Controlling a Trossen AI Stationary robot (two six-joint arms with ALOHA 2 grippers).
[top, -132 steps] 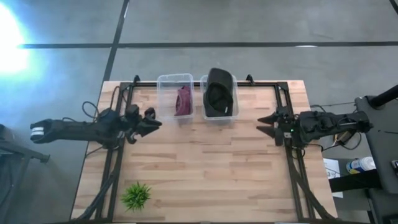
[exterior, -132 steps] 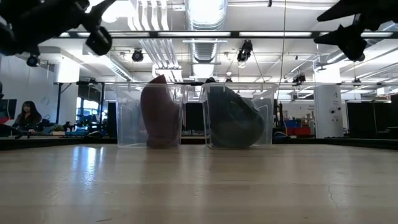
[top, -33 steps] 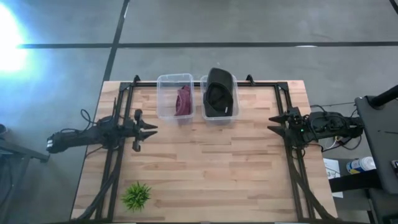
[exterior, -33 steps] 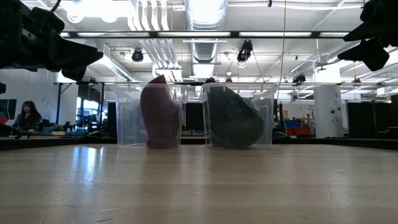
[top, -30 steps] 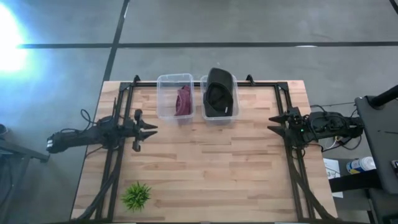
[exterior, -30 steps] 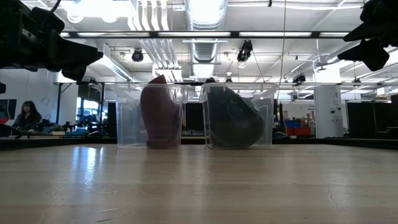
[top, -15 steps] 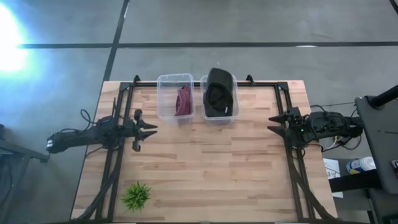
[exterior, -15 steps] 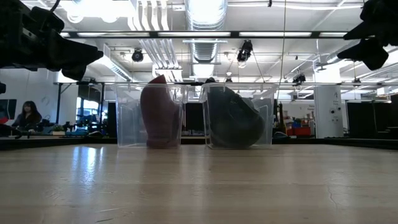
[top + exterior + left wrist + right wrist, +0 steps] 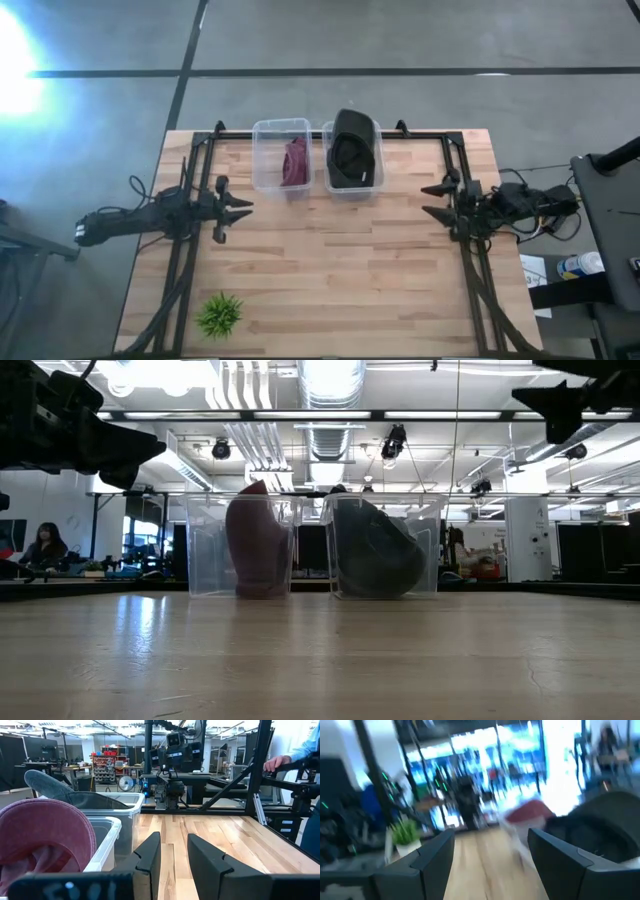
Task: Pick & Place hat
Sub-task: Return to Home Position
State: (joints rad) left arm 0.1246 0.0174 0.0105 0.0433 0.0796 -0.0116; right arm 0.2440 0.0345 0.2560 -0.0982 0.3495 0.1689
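Note:
A maroon hat [image 9: 294, 160] stands in the left clear bin [image 9: 266, 150] at the table's far middle. A dark hat [image 9: 352, 150] stands in the right clear bin [image 9: 379, 170], with its top reaching over the far rim. Both hats also show in the low view, the maroon hat [image 9: 258, 540] and the dark hat [image 9: 375, 550]. My left gripper [image 9: 243, 206] is open and empty, left of the bins and above the table; its wrist view shows the maroon hat [image 9: 45, 835] close by. My right gripper [image 9: 428, 201] is open and empty, right of the bins and high above the table [image 9: 560, 405].
A small green plant [image 9: 218, 315] stands near the table's near left corner. The wooden table [image 9: 330, 270] lies bare between the arms. A person's hand [image 9: 272, 762] holds a frame beyond the table's right side. Another person [image 9: 40, 548] sits far off in the room.
My right gripper has stayed about where it was. My left gripper has come lower, and both hats have kept still.

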